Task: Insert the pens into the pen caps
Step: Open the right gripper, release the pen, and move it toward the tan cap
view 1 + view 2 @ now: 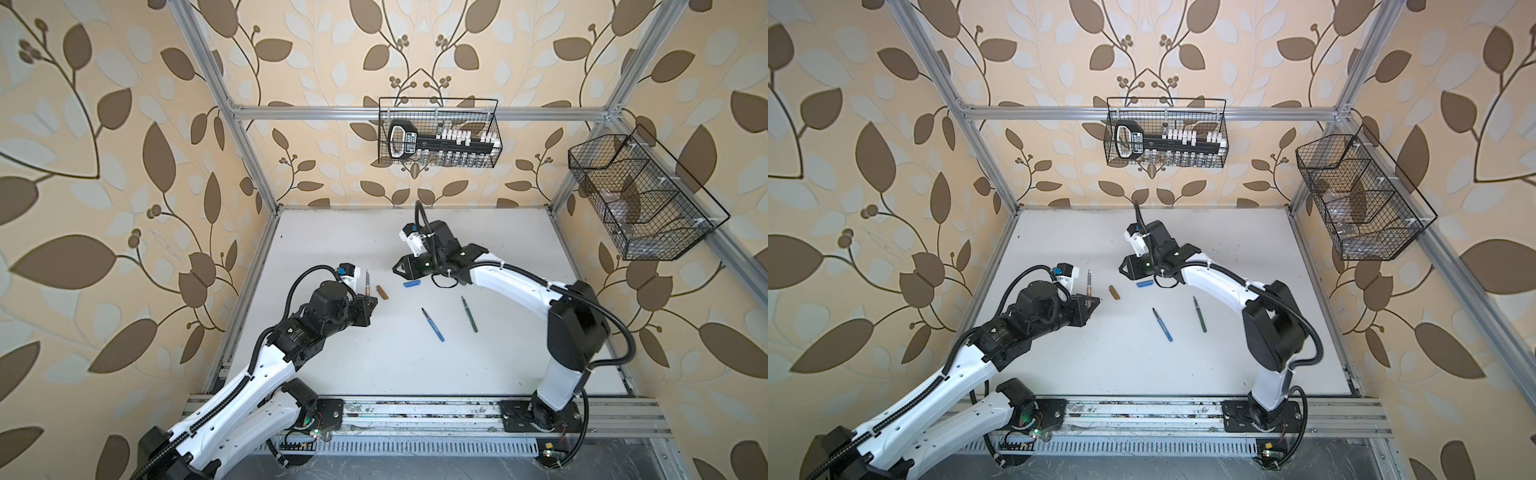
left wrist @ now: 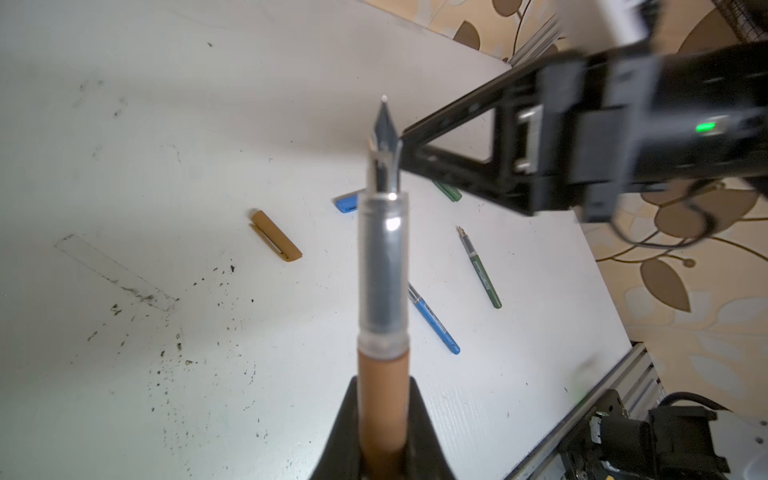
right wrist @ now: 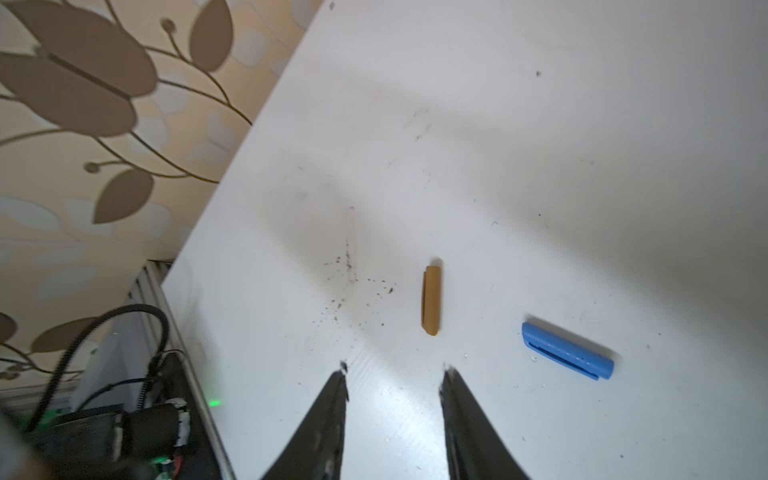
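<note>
My left gripper (image 1: pixel 368 304) (image 2: pixel 382 419) is shut on the tan-brown pen (image 1: pixel 367 281) (image 2: pixel 382 374), whose silver tip points toward the back. The tan-brown cap (image 1: pixel 382 292) (image 3: pixel 431 300) lies on the table just right of it. My right gripper (image 1: pixel 395 268) (image 3: pixel 395 372) hovers open and empty beyond that cap, near the pen's tip. The blue cap (image 1: pixel 412 284) (image 3: pixel 567 351) lies under the right wrist. A blue pen (image 1: pixel 433 325) (image 2: pixel 434 320) and a green pen (image 1: pixel 469 313) (image 2: pixel 480 268) lie uncapped mid-table. The green cap (image 2: pixel 448 190) peeks out from under the right gripper.
The white table (image 1: pixel 374 374) carries dark specks near the left arm. A wire basket (image 1: pixel 438 133) with a tool hangs on the back wall, and another basket (image 1: pixel 640 199) hangs on the right wall. An aluminium rail (image 1: pixel 415 415) runs along the front edge.
</note>
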`<action>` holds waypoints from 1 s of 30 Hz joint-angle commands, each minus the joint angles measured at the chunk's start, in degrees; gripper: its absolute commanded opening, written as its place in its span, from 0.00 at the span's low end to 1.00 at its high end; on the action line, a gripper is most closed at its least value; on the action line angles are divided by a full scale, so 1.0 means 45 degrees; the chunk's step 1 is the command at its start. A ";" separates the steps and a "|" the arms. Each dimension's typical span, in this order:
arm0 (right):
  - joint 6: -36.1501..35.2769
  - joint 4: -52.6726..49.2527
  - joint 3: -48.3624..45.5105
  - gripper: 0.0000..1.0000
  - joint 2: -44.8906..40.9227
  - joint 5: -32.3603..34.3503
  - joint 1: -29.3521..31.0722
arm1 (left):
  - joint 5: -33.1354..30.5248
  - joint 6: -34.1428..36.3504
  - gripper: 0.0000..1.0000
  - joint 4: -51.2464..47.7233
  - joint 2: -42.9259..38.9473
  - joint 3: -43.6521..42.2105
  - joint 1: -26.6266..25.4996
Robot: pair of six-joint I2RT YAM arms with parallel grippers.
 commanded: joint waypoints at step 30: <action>-0.2355 -0.3540 0.7027 0.46 0.7236 0.0800 0.1584 | -0.1195 0.0449 0.07 -0.2444 -0.1380 0.1278 -0.0114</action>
